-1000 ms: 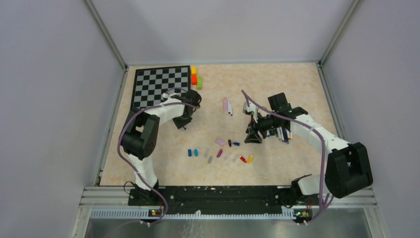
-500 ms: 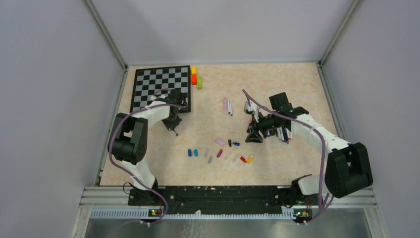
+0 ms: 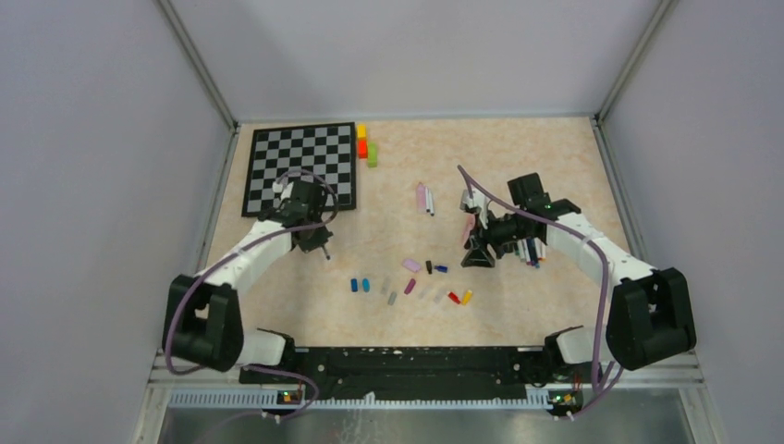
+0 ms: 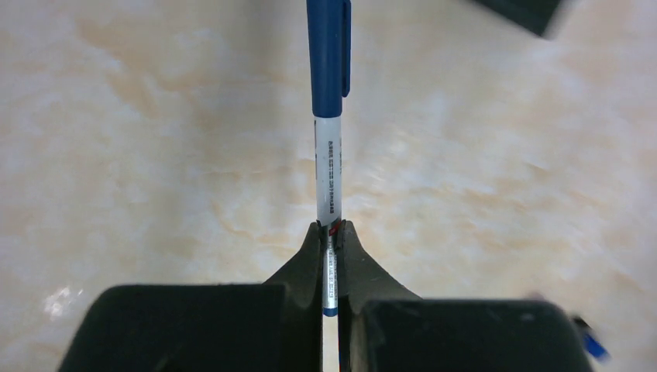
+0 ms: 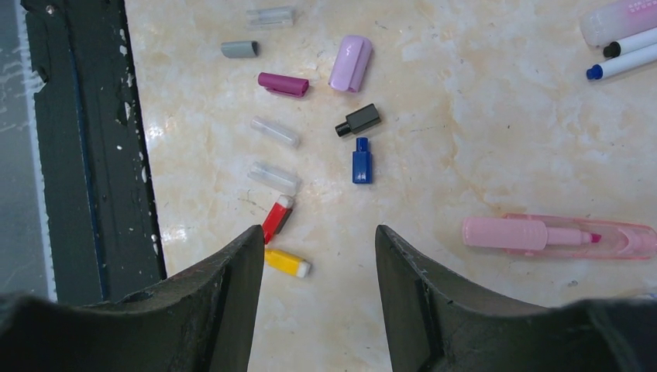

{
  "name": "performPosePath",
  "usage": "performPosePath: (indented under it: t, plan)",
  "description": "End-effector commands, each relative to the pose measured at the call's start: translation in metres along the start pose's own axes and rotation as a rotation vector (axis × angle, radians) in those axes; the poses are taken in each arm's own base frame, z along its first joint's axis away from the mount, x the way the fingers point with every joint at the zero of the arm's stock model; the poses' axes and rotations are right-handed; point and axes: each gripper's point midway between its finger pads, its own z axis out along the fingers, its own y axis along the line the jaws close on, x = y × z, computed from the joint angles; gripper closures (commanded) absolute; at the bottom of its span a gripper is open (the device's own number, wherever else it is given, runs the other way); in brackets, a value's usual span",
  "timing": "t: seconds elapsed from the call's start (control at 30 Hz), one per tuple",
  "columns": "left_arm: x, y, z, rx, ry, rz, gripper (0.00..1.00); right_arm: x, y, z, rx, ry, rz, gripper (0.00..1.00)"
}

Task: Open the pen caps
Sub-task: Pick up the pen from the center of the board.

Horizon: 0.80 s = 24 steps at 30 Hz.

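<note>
Fig. Cap removal, well advanced. On the beige marbled tabletop (image 3: 518,157) lies a scatter of stubby plastic pen caps (image 5: 361,160), already off: grey, magenta, lilac, black, blue, red, yellow, some clear. L gripper (image 4: 331,229) is clenched on a thin white-barrelled pen (image 4: 328,170) w/ its dark blue cap on, near a corner of the black-and-white chessboard (image 3: 300,166). R gripper (image 5: 318,236) hangs released above the caps, grasping nothing. A pink highlighter (image 5: 558,236) in a clear pink cap looks capped too, so at least two remain, I'd judge. Writing – small print along the held barrel, too fine to read; no brand legible
</note>
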Motion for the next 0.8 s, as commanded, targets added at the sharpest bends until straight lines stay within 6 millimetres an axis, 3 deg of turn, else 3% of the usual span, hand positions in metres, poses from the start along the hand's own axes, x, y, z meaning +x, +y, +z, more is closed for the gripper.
performPosePath:
  t: [0.0,0.07,0.17,0.37,0.57,0.77]
  plan:
    - [-0.019,-0.058,-0.057,0.432,-0.109,0.126,1.00,-0.012,0.009,-0.010,-0.011,-0.061,-0.060,0.46]
    - [-0.017,-0.088,-0.091,0.691,-0.163,0.206,1.00,-0.016,0.012,-0.016,-0.002,-0.086,-0.076,0.46]
    - [-0.006,-0.117,-0.145,1.018,-0.209,0.271,1.00,-0.028,0.016,-0.027,0.024,-0.124,-0.098,0.46]
    - [0.018,-0.161,-0.221,1.373,-0.278,0.386,1.00,-0.072,0.048,-0.060,-0.004,-0.196,-0.182,0.46]
    - [0.056,-0.207,-0.259,1.551,-0.317,0.458,1.00,-0.125,0.087,-0.092,-0.081,-0.340,-0.194,0.42]
    - [0.077,-0.239,-0.276,1.609,-0.374,0.432,1.00,-0.149,0.084,-0.110,-0.197,-0.504,0.039,0.39]
